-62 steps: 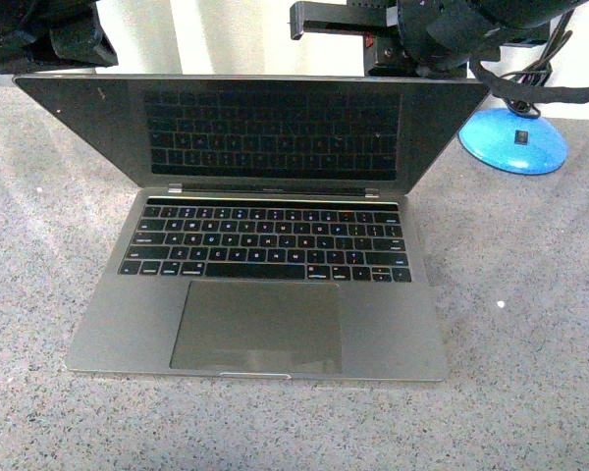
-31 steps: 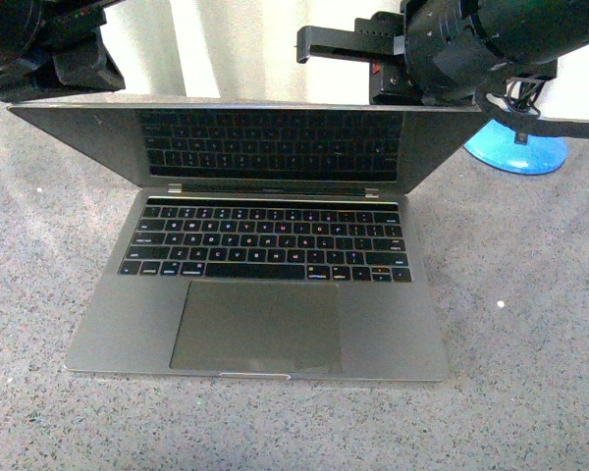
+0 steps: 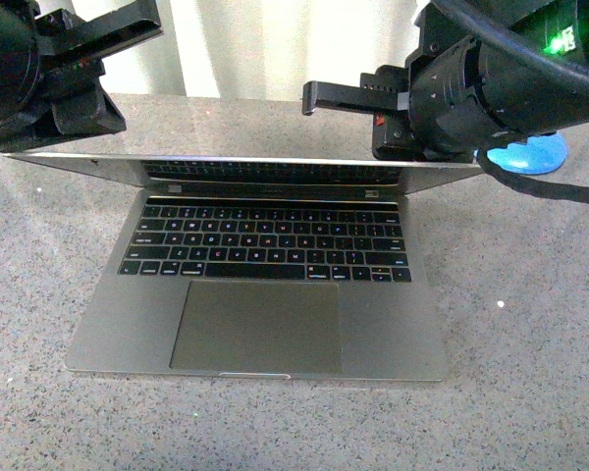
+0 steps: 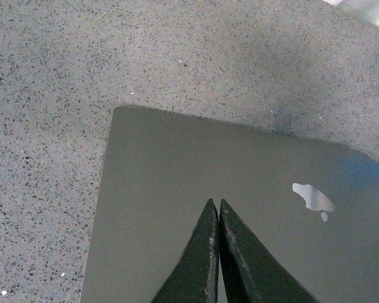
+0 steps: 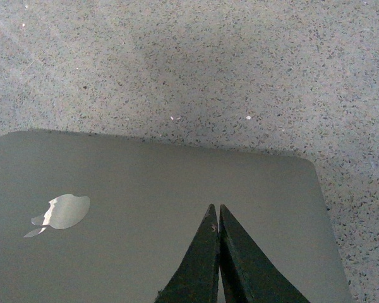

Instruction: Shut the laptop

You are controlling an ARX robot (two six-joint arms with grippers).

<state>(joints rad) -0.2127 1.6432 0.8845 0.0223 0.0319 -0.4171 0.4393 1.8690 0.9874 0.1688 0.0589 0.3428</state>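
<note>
front view: the laptop (image 3: 255, 304) is seen at the middle of the speckled grey surface (image 3: 530, 373), its base lying flat with the front edge turned to the near edge. its black keyboard (image 3: 265, 240) and large trackpad (image 3: 257, 326) are uncovered, and the lid (image 3: 265, 165) is held tilted low over the hinge, so that it is viewed almost edge-on and only a thin strip of dark screen is shown. in the left wrist view the left gripper (image 4: 215, 203) is seen clenched, both fingers pressed together with nothing between them, the tips set against the lid's grey outer face near the apple logo (image 4: 313, 198). in the right wrist view the right gripper (image 5: 216, 208) is likewise pressed closed on nothing, its tips laid on the same face beside the lid's other corner. a blue round object (image 3: 530, 155) is partly hidden behind the right arm (image 3: 491, 83), toward the far right edge of the surface.
</note>
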